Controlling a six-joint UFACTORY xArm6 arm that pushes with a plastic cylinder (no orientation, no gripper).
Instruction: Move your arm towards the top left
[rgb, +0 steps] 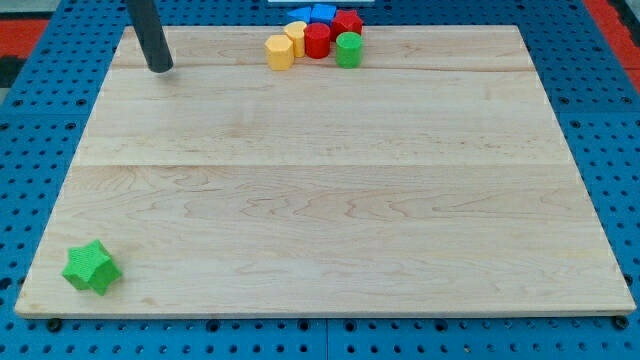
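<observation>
My tip rests on the board's top left, touching no block.

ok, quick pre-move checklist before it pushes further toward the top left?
1. My tip visible and on the wooden board: ok.
2. Tip already near the view's top left corner, little board left that way: ok, but close to the edge.
3. No block between tip and corner: ok.
4. Cluster at top centre, nearest the yellow block, lies to the tip's right, apart from it: ok.
5. Green star block sits at bottom left, far from tip: ok.
6. Exact tip contact with the surface: cannot tell.
</observation>
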